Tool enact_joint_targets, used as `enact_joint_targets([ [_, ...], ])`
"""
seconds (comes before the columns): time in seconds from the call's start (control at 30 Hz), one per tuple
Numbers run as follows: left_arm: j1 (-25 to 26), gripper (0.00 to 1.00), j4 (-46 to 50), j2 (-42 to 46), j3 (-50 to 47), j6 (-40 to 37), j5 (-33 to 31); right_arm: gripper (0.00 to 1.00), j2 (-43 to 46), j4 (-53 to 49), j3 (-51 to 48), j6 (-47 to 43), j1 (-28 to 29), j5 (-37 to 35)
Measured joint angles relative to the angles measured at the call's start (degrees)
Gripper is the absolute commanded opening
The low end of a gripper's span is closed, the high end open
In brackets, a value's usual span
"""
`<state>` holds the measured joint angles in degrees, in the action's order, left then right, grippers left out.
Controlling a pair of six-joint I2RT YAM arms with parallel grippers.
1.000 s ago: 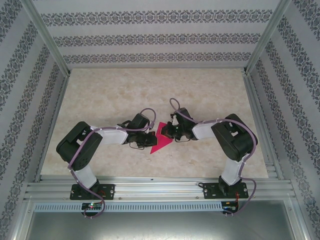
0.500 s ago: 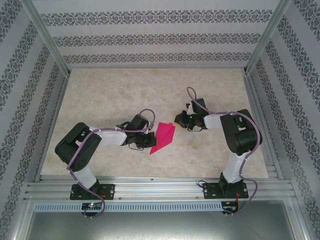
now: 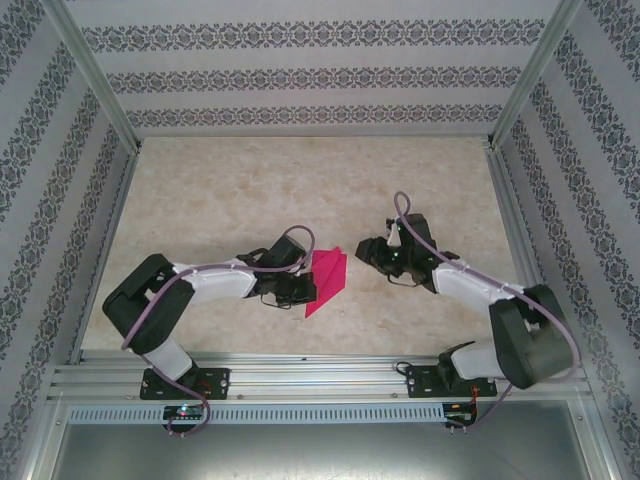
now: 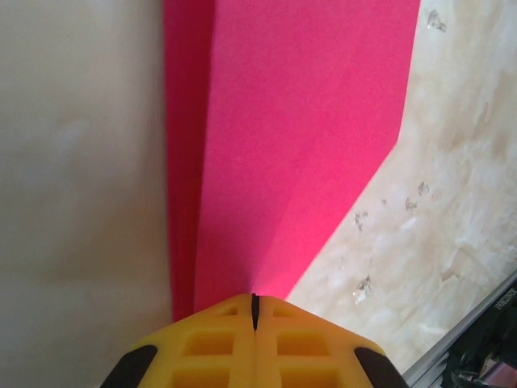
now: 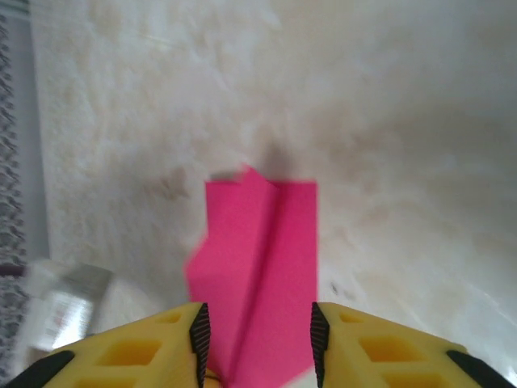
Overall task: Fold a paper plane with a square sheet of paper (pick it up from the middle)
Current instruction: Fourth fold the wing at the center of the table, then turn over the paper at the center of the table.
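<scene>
Two robot arms are working over a pink paper plane on a pale marbled tabletop.

I am looking down at the tabletop (image 3: 250,180), which is sitting inside patterned walls (image 3: 300,75), with both arms reaching in from the near edge. The left arm (image 3: 200,285) is stretching low toward the right, and the right arm (image 3: 480,290) is bending in toward the middle. The paper plane (image 3: 328,280) is sitting near the centre of the tabletop, between the two arms, its sharp point aiming near-left and its blunt end pointing away; I cannot tell whether it is lying flat or lifted slightly. The left end effector (image 3: 300,290) is pinching the plane's left side, yellow fingers (image 4: 210,347) pressing together with paper emerging from their seam. The right end effector (image 3: 368,252) is hovering just beside the plane's far right corner, apart from it, jaws standing partly spread.
</scene>
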<state>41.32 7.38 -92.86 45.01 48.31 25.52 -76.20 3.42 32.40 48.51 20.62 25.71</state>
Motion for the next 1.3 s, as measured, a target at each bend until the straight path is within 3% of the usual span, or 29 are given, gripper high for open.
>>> enact_joint_targets([
  [0.2, -0.63, 0.15, 8.9, 7.76, 4.7, -3.04, -7.82, 0.48, 7.15, -1.92, -5.68, 3.69, 3.8, -2.97],
  [0.37, -3.72, 0.17, 11.47, 7.19, 6.27, -5.9, -9.77, 0.48, 7.85, -2.01, -5.66, 5.25, 7.34, -5.73],
  [0.8, -6.84, 0.29, 12.41, 1.92, 8.76, -8.96, -6.14, 0.49, 3.3, -1.9, -4.92, 8.24, 9.84, -7.69],
  [1.07, -6.84, 0.44, 11.28, 0.79, 8.92, -10.27, -1.64, 0.5, 0.74, -1.4, -3.32, 8.48, 10.8, -7.72],
  [1.3, -6.84, 0.47, 10.82, -0.9, 9.88, -11.87, 1.25, 0.51, -1.51, 0.0, -3.26, 8.85, 11.17, -7.69],
])
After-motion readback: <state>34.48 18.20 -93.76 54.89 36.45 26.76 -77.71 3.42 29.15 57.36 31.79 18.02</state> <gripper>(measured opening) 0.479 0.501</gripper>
